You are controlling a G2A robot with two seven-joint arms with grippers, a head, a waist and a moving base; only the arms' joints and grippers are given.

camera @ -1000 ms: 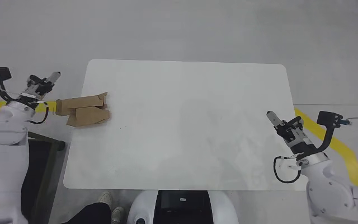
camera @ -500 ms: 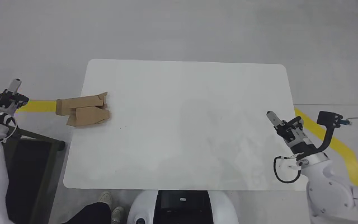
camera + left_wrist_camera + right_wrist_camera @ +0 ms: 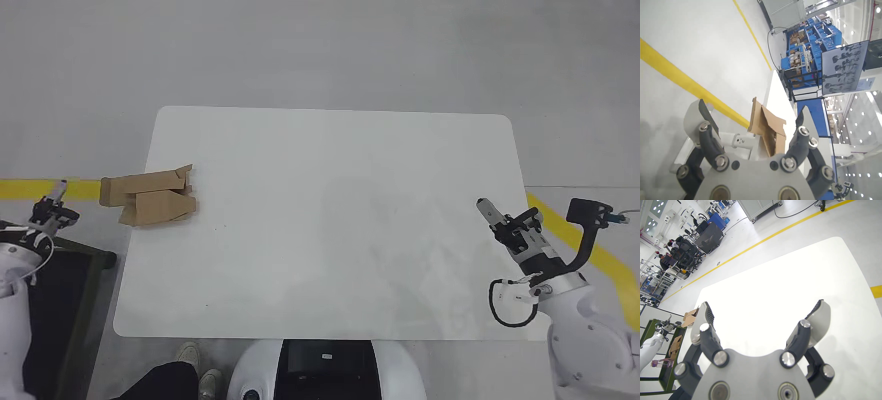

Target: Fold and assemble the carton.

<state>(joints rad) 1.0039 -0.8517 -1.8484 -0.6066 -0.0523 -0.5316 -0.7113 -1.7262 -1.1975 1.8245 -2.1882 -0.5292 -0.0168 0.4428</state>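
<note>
A flattened brown carton (image 3: 148,198) lies at the left edge of the white table (image 3: 330,220), partly overhanging it. In the left wrist view the carton (image 3: 766,125) juts off the table edge beyond my left gripper (image 3: 751,113), which is open and empty. From above, the left gripper (image 3: 53,200) hangs off the table, left of the carton and apart from it. My right gripper (image 3: 497,222) stands open and empty over the table's right edge; its wrist view (image 3: 762,309) looks across the bare tabletop toward the carton (image 3: 690,315).
A dark green bin (image 3: 668,351) with cardboard pieces (image 3: 675,344) stands on the floor left of the table. A yellow floor line (image 3: 20,187) runs past the left side. A person's feet (image 3: 195,362) show near the table's front edge.
My left gripper has come down, moving a little toward the front, off the table side. The carton and the right arm have not moved.
</note>
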